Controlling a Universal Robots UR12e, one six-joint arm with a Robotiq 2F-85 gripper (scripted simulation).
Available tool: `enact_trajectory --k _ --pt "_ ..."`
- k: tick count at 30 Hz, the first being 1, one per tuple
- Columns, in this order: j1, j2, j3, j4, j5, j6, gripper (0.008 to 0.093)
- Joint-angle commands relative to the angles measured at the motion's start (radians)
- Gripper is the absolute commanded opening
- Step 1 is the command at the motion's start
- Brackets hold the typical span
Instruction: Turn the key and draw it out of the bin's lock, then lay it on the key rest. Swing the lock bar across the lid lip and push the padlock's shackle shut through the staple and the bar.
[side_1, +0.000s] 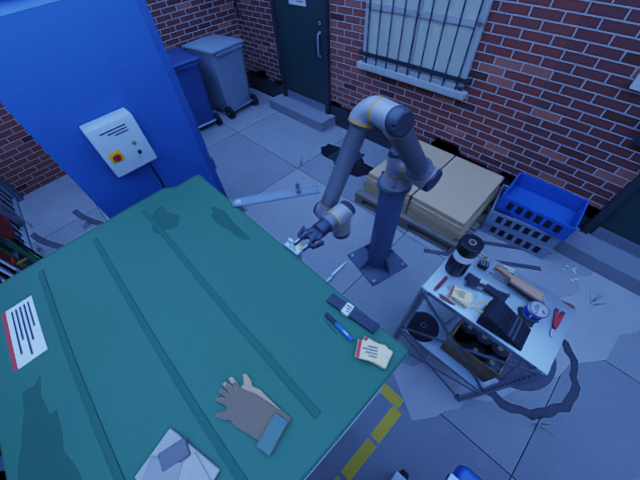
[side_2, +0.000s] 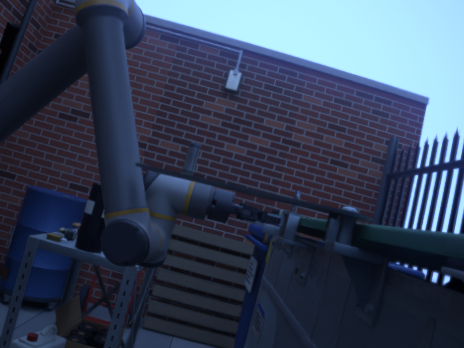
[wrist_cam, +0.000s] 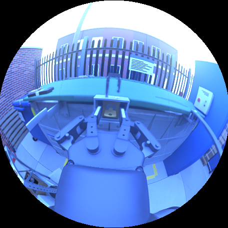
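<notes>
The brass padlock (wrist_cam: 110, 111) sits in a pale bracket on the bin's front wall, just under the green lid (side_1: 170, 330), with its dark shackle (wrist_cam: 113, 83) standing up over the lid edge. My gripper (wrist_cam: 109, 113) reaches level to this bracket, its fingers on either side of the padlock body and partly open; it holds nothing. From the side camera the gripper (side_1: 305, 241) is at the lid's far edge. The key and the lock bar cannot be made out.
A metal cart (side_1: 491, 320) with tools and spools stands right of the bin. The arm's pedestal (side_1: 380, 235) stands behind the bin, with a pallet of boards (side_1: 439, 196) beyond it. A blue cabinet (side_1: 93, 93) stands to the left.
</notes>
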Motion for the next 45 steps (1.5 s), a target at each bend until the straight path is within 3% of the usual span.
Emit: enact_trajectory --k 1,10,30,45 --pt "0.000 -0.001 0.000 0.000 0.000 0.000 0.0480" --pt "0.000 -0.001 0.000 0.000 0.000 0.000 0.0480" --pt "0.000 -0.001 0.000 0.000 0.000 0.000 0.0080" --pt "0.000 -0.001 0.000 0.000 0.000 0.002 0.0080"
